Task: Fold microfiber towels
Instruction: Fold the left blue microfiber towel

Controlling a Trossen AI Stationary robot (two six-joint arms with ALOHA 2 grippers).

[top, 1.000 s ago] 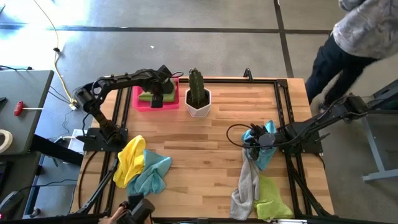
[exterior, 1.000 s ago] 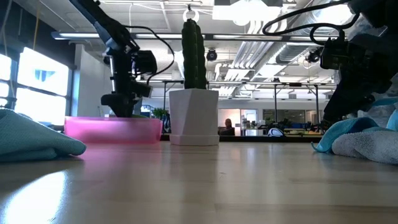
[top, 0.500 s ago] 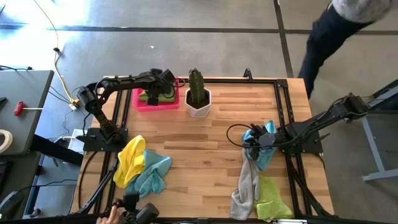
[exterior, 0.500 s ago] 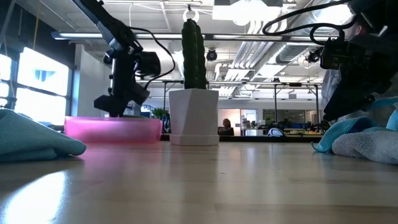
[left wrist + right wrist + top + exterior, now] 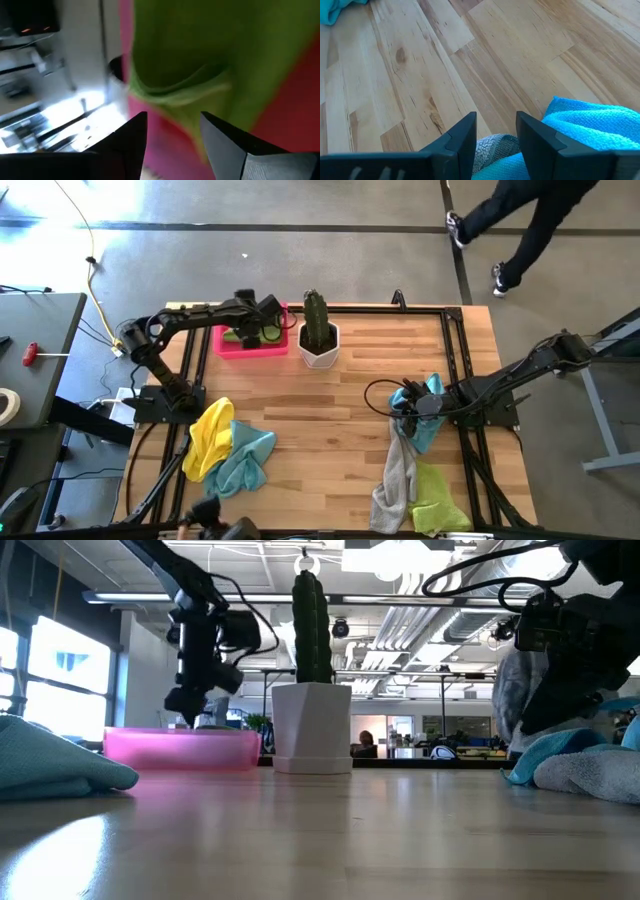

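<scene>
A folded lime green towel (image 5: 200, 55) lies in the pink tray (image 5: 226, 348) at the table's far left. My left gripper (image 5: 172, 132) hangs open just above it, with nothing between its fingers. My right gripper (image 5: 405, 408) stands open at the table's right, low over a light blue towel (image 5: 590, 122) and the upper end of a grey towel (image 5: 395, 475). Another lime green towel (image 5: 435, 495) lies beside the grey one at the near right. A yellow towel (image 5: 210, 435) and a second light blue towel (image 5: 245, 462) lie bunched at the near left.
A cactus in a white pot (image 5: 318, 345) stands right beside the tray, close to my left gripper. Bare wood fills the table's middle. A person walks across the floor beyond the far right corner. Black frame rails run along the table's edges.
My left gripper has risen out of the pink tray and rolled about its wrist, shifting a little away from the cactus, its fingers open as before. The green towel stays in the tray. The person has walked on beyond the far right corner.
</scene>
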